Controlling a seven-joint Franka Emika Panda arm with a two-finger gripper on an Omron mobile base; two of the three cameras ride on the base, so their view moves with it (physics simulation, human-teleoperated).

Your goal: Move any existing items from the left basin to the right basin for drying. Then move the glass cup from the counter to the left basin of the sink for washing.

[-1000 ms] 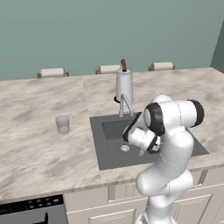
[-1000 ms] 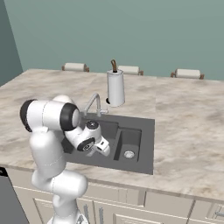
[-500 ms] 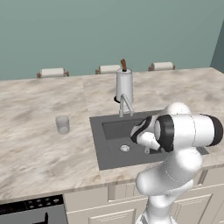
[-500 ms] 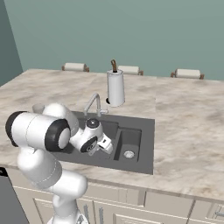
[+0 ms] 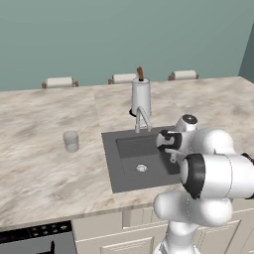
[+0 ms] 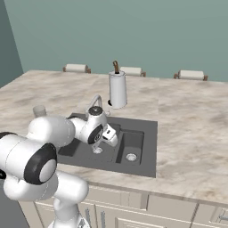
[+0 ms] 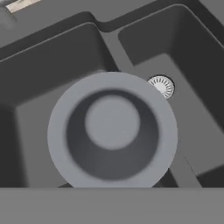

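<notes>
A low round grey bowl-like item (image 7: 112, 131) sits close under the hand camera and covers the fingertips. It hangs above the right part of the left hollow of the dark sink (image 5: 111, 166). My gripper (image 5: 171, 152) (image 6: 110, 135) is shut on it, just above the right side of the left basin (image 5: 133, 149) (image 6: 75, 149). The narrower right basin (image 6: 132, 143) lies beside it, a silver drain (image 7: 161, 85) showing past the item's edge. The glass cup (image 5: 71, 141) (image 6: 39, 111) stands upright on the counter (image 5: 34, 163) left of the sink, far from the gripper.
A slim silver tap (image 5: 141, 119) (image 6: 94, 102) arches over the sink's back edge, close to the hand. A tall steel canister with a brown stick (image 5: 140, 96) (image 6: 118, 89) stands behind it. Three chair backs line the counter's far edge.
The jaws have closed on the grey item. The hand has risen from the left basin's floor and shifted right toward the divider, and the arm's elbow has swung outward.
</notes>
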